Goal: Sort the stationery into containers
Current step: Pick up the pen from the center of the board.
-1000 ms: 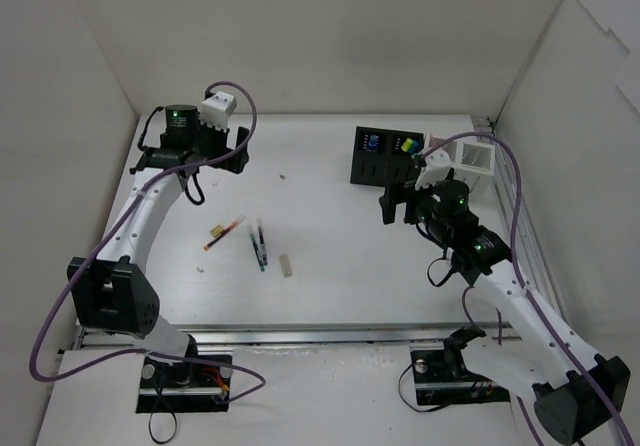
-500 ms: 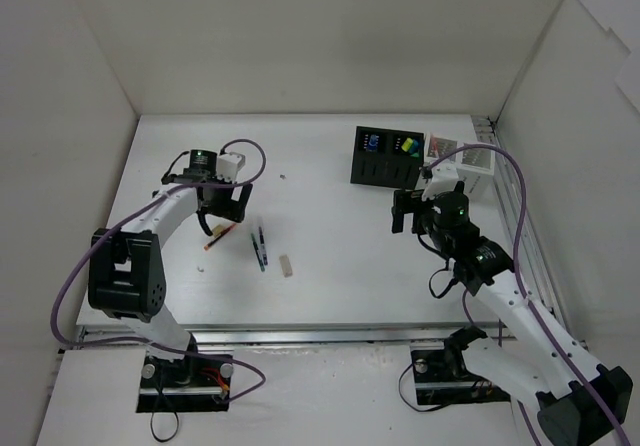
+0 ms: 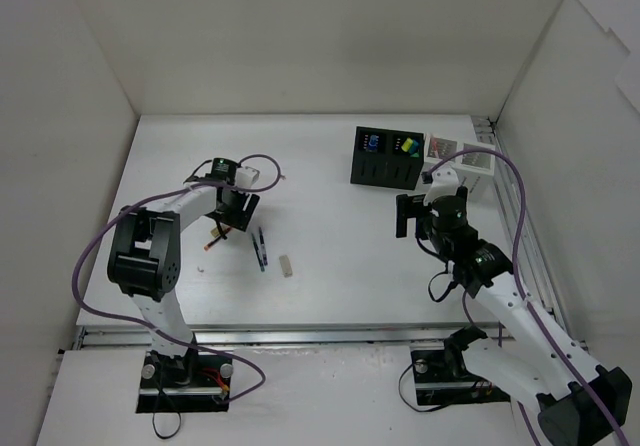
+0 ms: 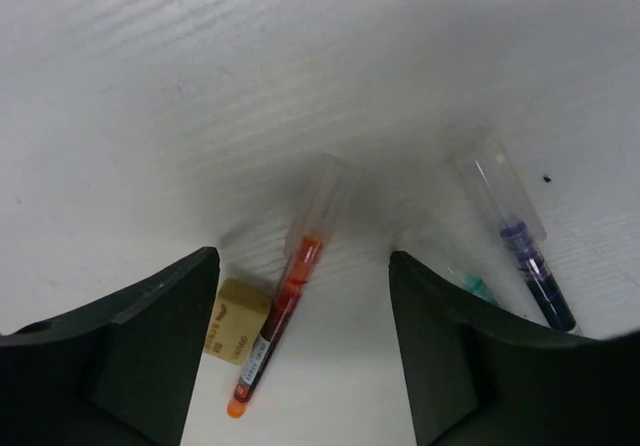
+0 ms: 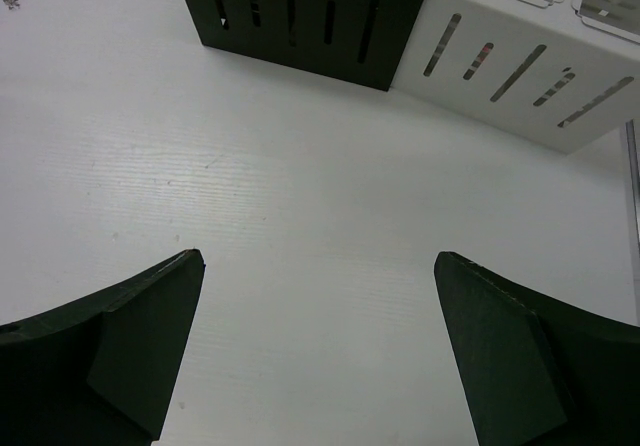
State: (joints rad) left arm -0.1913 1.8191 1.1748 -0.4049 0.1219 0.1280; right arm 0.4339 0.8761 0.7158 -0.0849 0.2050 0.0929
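Observation:
My left gripper (image 4: pixel 300 259) is open, low over the table, with its jaws on either side of a thin red pen (image 4: pixel 285 311) with a clear cap. A small tan eraser (image 4: pixel 237 321) lies against the pen by the left finger. Two dark pens (image 4: pixel 520 241) with clear caps lie just to the right. In the top view the left gripper (image 3: pixel 224 224) is over the red pen (image 3: pixel 212 238), with the dark pens (image 3: pixel 260 249) and a pale eraser (image 3: pixel 286 265) beside it. My right gripper (image 5: pixel 318 258) is open and empty above bare table, in front of the black slotted box (image 5: pixel 300 16).
The black two-compartment box (image 3: pixel 388 156) holds a blue item and a yellow-green item. White perforated boxes (image 3: pixel 475 158) stand to its right by the right wall; one shows in the right wrist view (image 5: pixel 510 66). A small dark speck (image 3: pixel 282 177) lies on the table.
My left arm has swung from the back left corner toward the front edge, coming down over the red pen. My right gripper has shifted slightly right, still open.

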